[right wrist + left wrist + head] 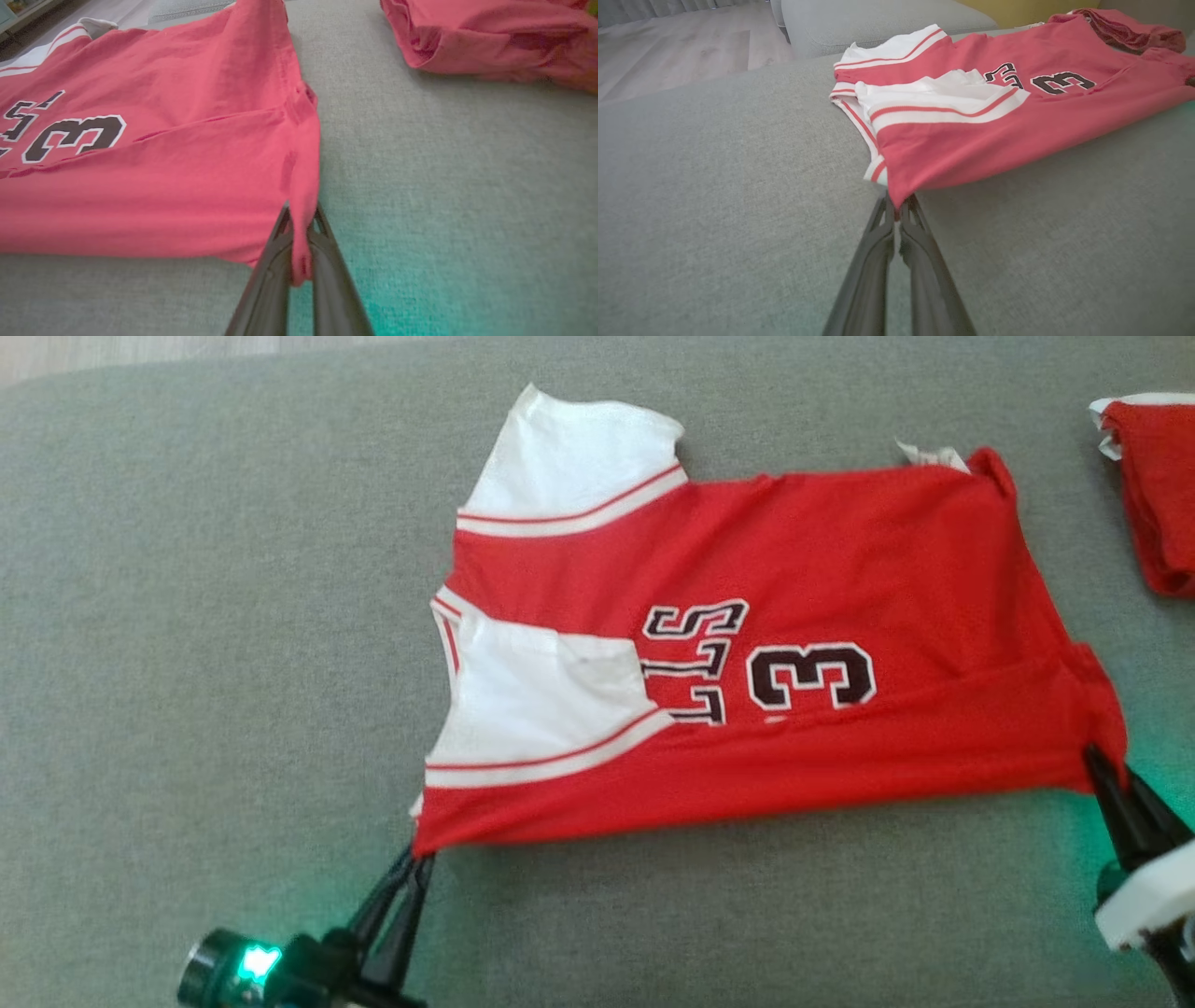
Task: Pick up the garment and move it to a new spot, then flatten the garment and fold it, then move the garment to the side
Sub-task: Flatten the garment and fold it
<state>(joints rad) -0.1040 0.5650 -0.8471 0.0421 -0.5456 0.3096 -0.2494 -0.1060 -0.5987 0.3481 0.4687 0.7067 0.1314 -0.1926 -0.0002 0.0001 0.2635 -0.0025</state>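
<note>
1. Front and centre: the red jersey with white sleeves [794,560] lies spread on the grey woven cushion [187,635], with its black numeral 3 [810,677] facing up. That numeral is our marker.
2. Far left of the 3, at the near edge, the left tool [417,859] is pinched narrow on the jersey's corner. Right of the 3, on the same near edge, the right tool [1092,756] is clamped on the hem corner, and a tongue of red cloth pokes out between its fingers.
3. Why hold it like this? With both near corners gripped, the near edge runs taut between them. To my eye that sets up either a tug to flatten or a lift to fold. The edge of the folded-over near side runs just below the 3, so I'd say folding is already under way.
4. Just left of the 3, a white sleeve lies folded over the body and covers part of the black lettering, which I can't read.
5. Up and right of the 3, well apart, a rumpled red cloth heap [1158,495] is cut off by the frame edge. What it is, I can't tell.
</note>
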